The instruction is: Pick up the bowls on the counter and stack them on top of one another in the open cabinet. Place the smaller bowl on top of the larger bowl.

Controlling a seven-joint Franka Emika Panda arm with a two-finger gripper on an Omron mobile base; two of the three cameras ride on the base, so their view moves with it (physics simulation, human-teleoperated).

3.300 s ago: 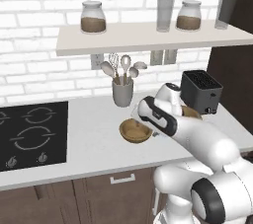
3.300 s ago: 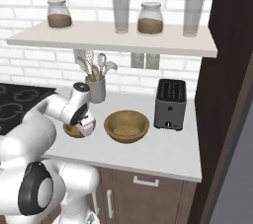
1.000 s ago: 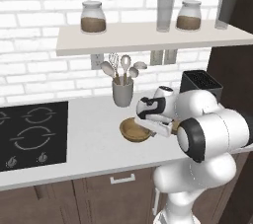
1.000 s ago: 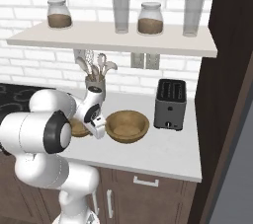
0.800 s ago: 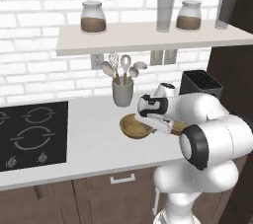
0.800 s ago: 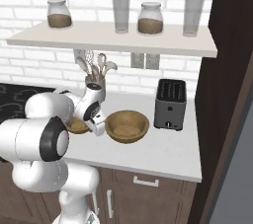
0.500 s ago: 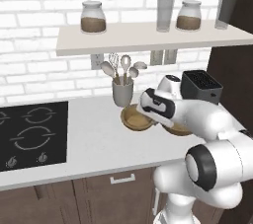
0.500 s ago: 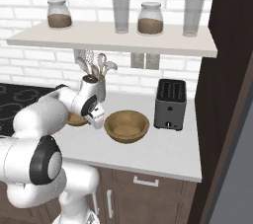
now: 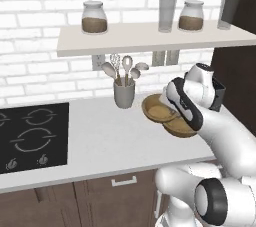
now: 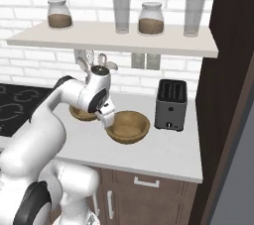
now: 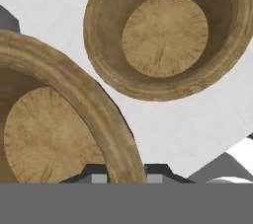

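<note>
Between my fingertips, at the bottom of the hand view, sits the rim of the smaller bowl (image 11: 59,119), and my claw (image 11: 123,176) is closed narrow on that rim. From the left base view the smaller bowl (image 9: 156,109) hangs tilted in the air, lifted off the counter (image 9: 105,141), with my wrist just behind it. Beneath and a little beyond it, the larger bowl (image 9: 181,127) rests on the counter; the hand view looks straight down into the larger bowl (image 11: 165,33), and the right base view shows the larger bowl (image 10: 129,127) just left of the toaster (image 10: 170,104). The smaller bowl (image 10: 82,114) peeks out behind my forearm there. A grey cup of utensils (image 9: 124,91) stands by the wall, near the bowls. Farther left lies the black hob (image 9: 31,136). Above everything runs the shelf (image 9: 150,38), carrying two jars (image 9: 94,17) and two glasses (image 9: 167,13).
</note>
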